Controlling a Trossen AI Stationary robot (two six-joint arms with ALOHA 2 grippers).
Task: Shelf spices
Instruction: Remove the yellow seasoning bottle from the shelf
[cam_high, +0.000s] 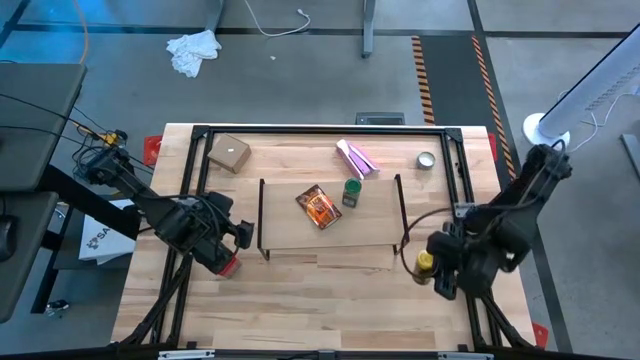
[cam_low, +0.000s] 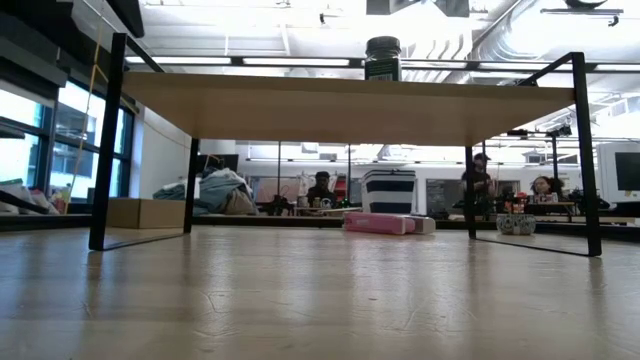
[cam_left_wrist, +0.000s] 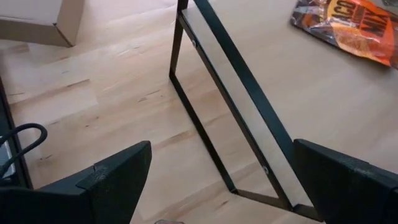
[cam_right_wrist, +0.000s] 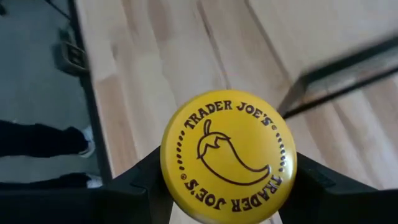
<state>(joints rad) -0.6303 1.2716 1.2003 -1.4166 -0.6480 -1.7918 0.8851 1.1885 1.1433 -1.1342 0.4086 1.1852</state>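
The shelf (cam_high: 330, 238) stands mid-table, a light plank on black end legs (cam_left_wrist: 214, 118). The orange-brown packet (cam_high: 320, 207) lies flat on the plank and the green-lidded jar (cam_high: 352, 192) stands upright on it (cam_low: 382, 58). My left gripper (cam_high: 232, 250) is open (cam_left_wrist: 222, 146) by the shelf's left leg. The red boxy container (cam_high: 228, 266) shows just beside it on the near side. My right gripper (cam_high: 432, 265) is shut on the yellow jar (cam_right_wrist: 227, 162) off the shelf's right end. My right gripper holds the yellow jar between its two fingers (cam_right_wrist: 134, 180), one on each side, just under the lid (cam_right_wrist: 186, 186). It comes from above, pointing down, and the round yellow lid faces up at the camera. The lid hides the contact and whether the jar stands on the table.
A pink-purple packet (cam_high: 357, 158), a small silver tin (cam_high: 426, 160) and a tan cardboard box (cam_high: 229, 153) lie along the far side of the table. A black frame (cam_high: 320, 130) runs round the table's edges. Bare wood lies near the shelf's front.
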